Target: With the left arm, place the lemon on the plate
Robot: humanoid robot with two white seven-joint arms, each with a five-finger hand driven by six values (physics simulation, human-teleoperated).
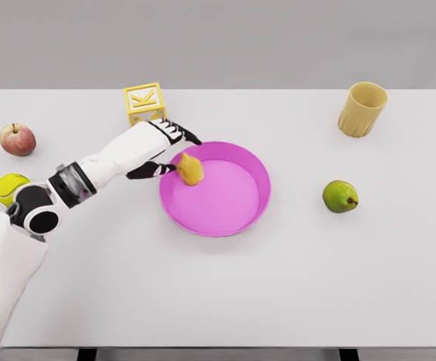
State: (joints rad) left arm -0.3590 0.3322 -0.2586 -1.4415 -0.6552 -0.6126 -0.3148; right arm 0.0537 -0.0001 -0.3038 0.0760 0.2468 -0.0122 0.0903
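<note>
The yellow lemon (pixel 190 170) lies on the left inner part of the magenta plate (pixel 240 218), just inside its rim. My left hand (pixel 186 155) reaches in from the lower left and hovers at the plate's left edge. Its fingers (pixel 188 137) stretch out straight above the lemon, with a small gap. The thumb tip (pixel 169 168) sits against the lemon's left side. The fingers are spread and do not wrap the lemon. The right arm does not show.
A yellow letter block (pixel 144 102) stands just behind my left wrist. A red apple (pixel 17 139) and a tennis ball (pixel 9 187) are at the left, a green pear (pixel 340 196) is right of the plate, and a tan cup (pixel 362 109) stands at the back right.
</note>
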